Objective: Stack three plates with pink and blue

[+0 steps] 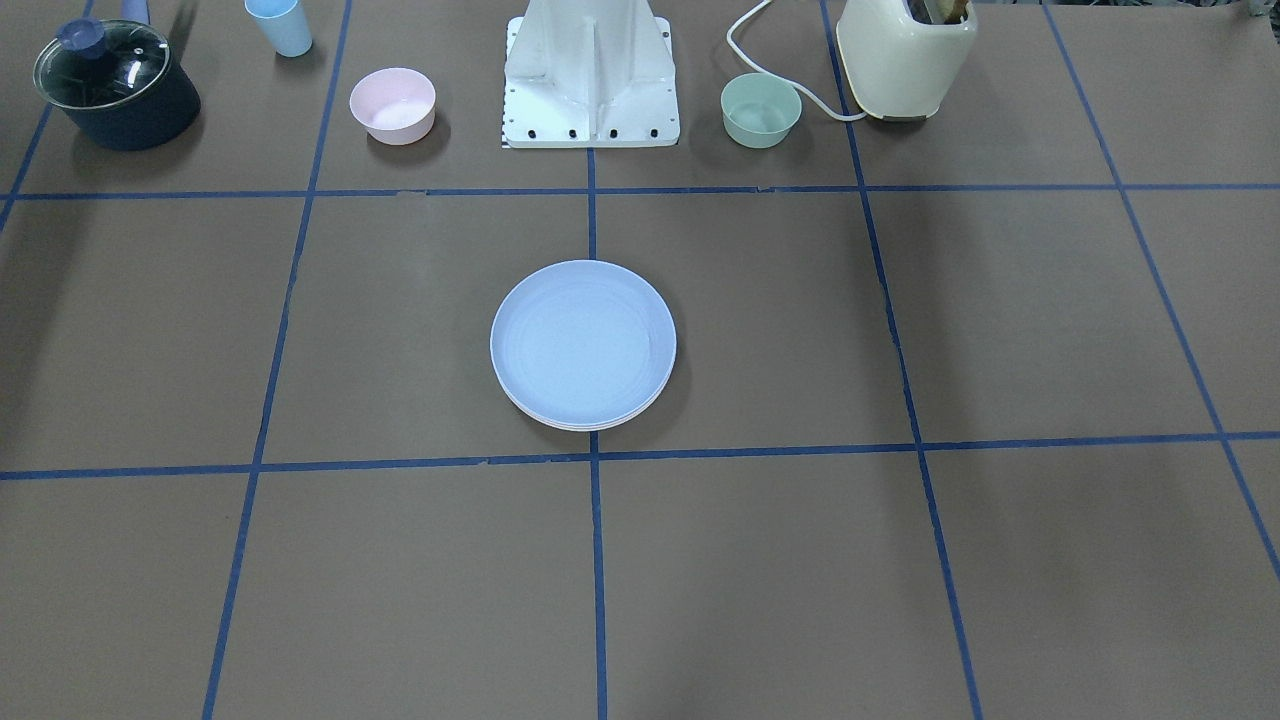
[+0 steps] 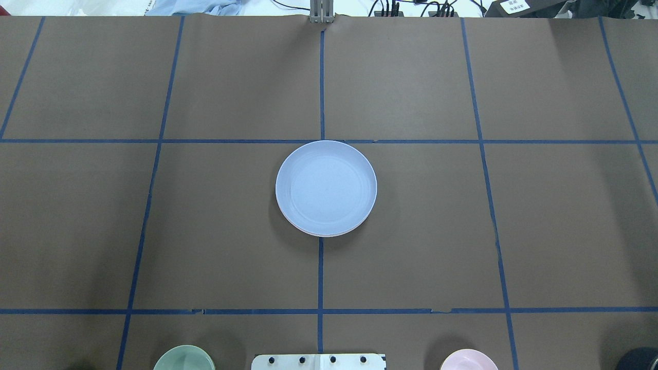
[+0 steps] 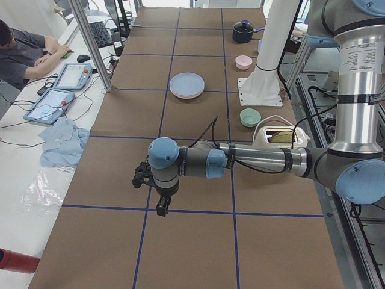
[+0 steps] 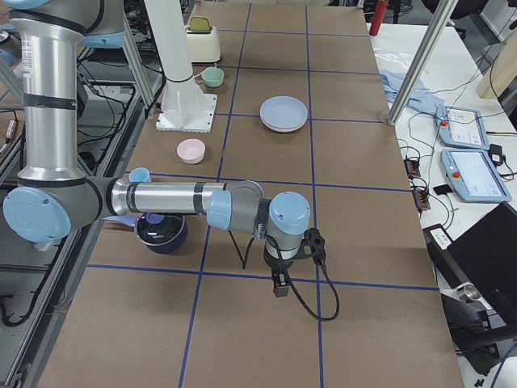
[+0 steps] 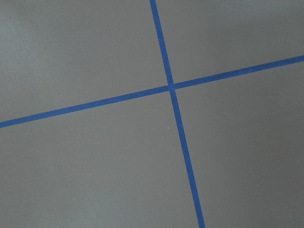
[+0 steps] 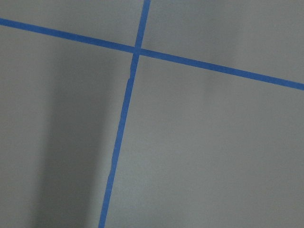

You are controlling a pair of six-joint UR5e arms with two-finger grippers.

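The pale blue plate [image 1: 583,340] lies on top of a stack at the table's middle, also in the overhead view [image 2: 326,187]. A thin pinkish rim of the pink plate [image 2: 308,232] peeks out under its edge. The cream plate is hidden beneath. The stack shows in both side views [image 3: 186,85] [image 4: 283,112]. My left gripper [image 3: 161,208] hangs over bare table far from the stack; I cannot tell if it is open or shut. My right gripper [image 4: 280,287] hangs over bare table at the other end; I cannot tell its state either. Both wrist views show only brown table and blue tape.
Along the robot's side stand a dark pot with a glass lid [image 1: 115,85], a light blue cup [image 1: 280,25], a small pink bowl [image 1: 392,103], the white robot base [image 1: 590,80], a small green bowl [image 1: 761,108] and a cream toaster [image 1: 905,55]. An operator [image 3: 24,54] sits beside the table.
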